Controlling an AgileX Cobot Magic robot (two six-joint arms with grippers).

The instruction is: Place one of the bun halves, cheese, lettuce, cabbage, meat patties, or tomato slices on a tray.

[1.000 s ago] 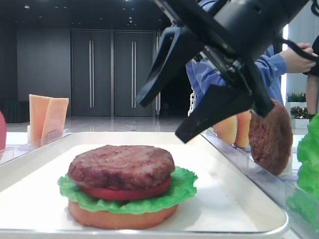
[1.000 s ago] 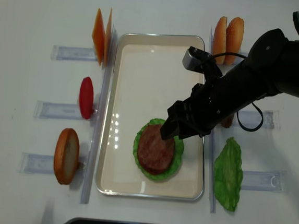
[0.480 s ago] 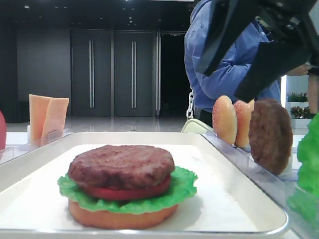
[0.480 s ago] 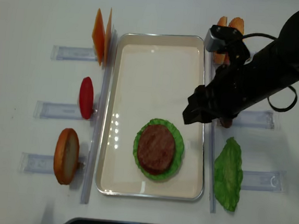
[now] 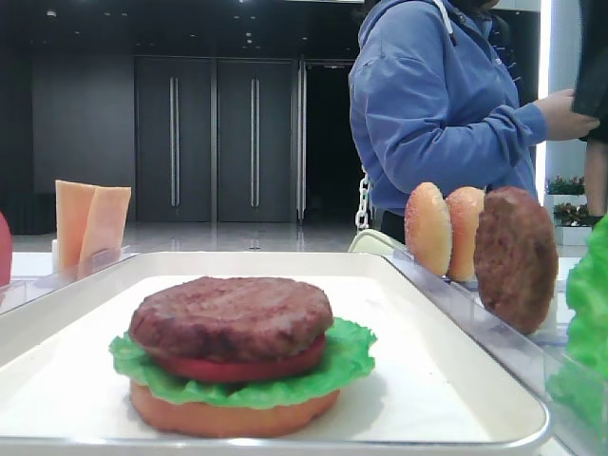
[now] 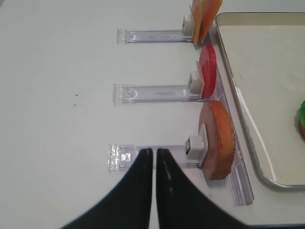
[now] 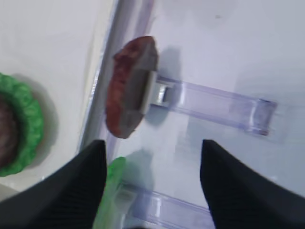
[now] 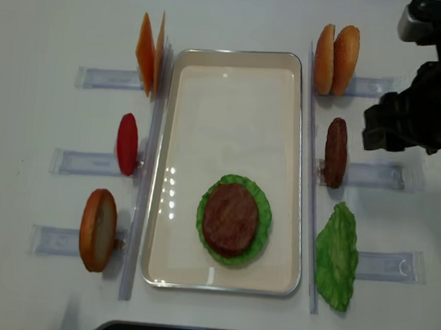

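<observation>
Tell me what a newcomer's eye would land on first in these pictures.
The half-built burger near the front of the white tray stands out first: a bun half at the bottom, lettuce, a tomato slice, and a meat patty on top. Next come the spare parts standing on edge in clear holders on both sides, such as the meat patty right of the tray. The right hand hangs open above that patty.

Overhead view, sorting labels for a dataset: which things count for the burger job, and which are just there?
Job:
- tray with the stacked burger
- spare meat patty
- bun halves
- single bun half
- cheese
- tomato slice
- lettuce

Just there:
- clear holders
- person in blue
</observation>
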